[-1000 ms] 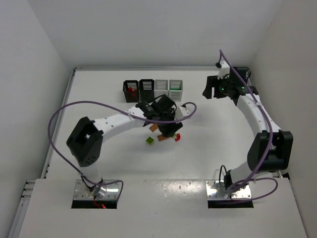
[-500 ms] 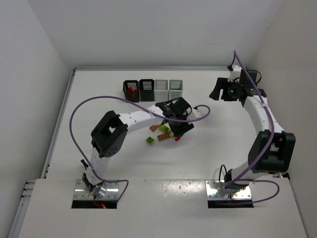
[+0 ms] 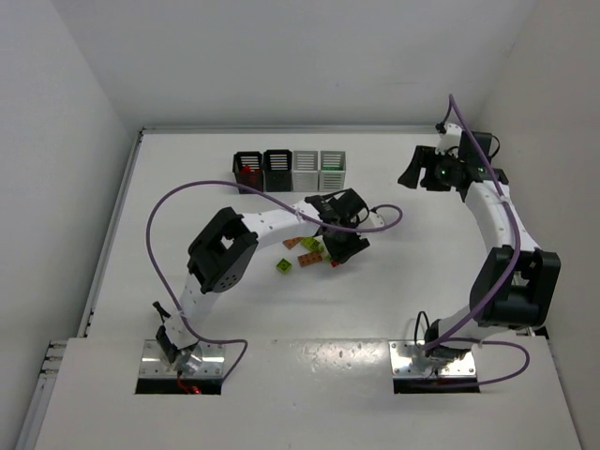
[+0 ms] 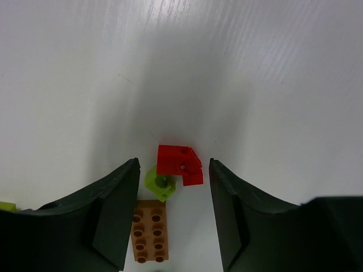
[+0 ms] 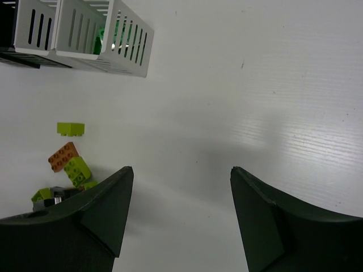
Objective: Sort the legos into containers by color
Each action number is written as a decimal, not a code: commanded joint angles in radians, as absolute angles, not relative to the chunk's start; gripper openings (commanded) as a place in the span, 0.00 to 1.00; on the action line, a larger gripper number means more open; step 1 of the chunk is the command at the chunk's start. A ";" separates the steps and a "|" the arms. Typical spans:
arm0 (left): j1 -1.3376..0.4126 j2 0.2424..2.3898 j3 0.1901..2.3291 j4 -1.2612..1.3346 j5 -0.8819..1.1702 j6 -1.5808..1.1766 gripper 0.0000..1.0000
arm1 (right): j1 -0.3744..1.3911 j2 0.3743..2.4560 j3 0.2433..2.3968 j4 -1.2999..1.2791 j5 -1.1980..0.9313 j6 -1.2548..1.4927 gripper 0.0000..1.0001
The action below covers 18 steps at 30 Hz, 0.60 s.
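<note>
My left gripper (image 3: pixel 343 247) is open and low over the lego pile at mid-table. In the left wrist view (image 4: pixel 173 162) a red brick (image 4: pixel 178 164), a small yellow-green piece (image 4: pixel 160 183) and an orange-tan brick (image 4: pixel 150 229) lie on the table between its fingers, untouched. More legos lie to the left: a yellow-green one (image 3: pixel 284 266) and orange-tan ones (image 3: pixel 292 244). Four bins stand in a row at the back: two black (image 3: pixel 247 171) (image 3: pixel 277 169) and two white (image 3: pixel 306 168) (image 3: pixel 333 168). My right gripper (image 3: pixel 413 171) is open and empty (image 5: pixel 181 170), raised at the far right.
The leftmost black bin holds a red piece (image 3: pixel 248 172). The right white bin (image 5: pixel 127 41) holds green pieces (image 5: pixel 113 33). The right wrist view shows a yellow-green brick (image 5: pixel 70 129) and an orange-tan brick (image 5: pixel 62 157) on bare table. White walls close in the table.
My left gripper has shifted right over the pile and its arm has folded in closer. My right gripper has moved slightly right. The legos lie as before.
</note>
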State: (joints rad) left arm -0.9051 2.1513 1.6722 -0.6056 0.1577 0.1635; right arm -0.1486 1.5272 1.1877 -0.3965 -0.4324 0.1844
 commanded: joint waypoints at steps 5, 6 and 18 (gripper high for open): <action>-0.928 2.172 1.710 -0.620 0.153 0.152 0.56 | -0.163 1.516 1.181 -0.364 -0.468 0.198 0.70; -0.928 2.172 1.710 -0.620 0.153 0.152 0.55 | -0.163 1.516 1.181 -0.364 -0.468 0.198 0.70; -0.948 2.191 1.692 -0.620 0.163 0.152 0.45 | -0.163 1.525 1.181 -0.364 -0.477 0.207 0.70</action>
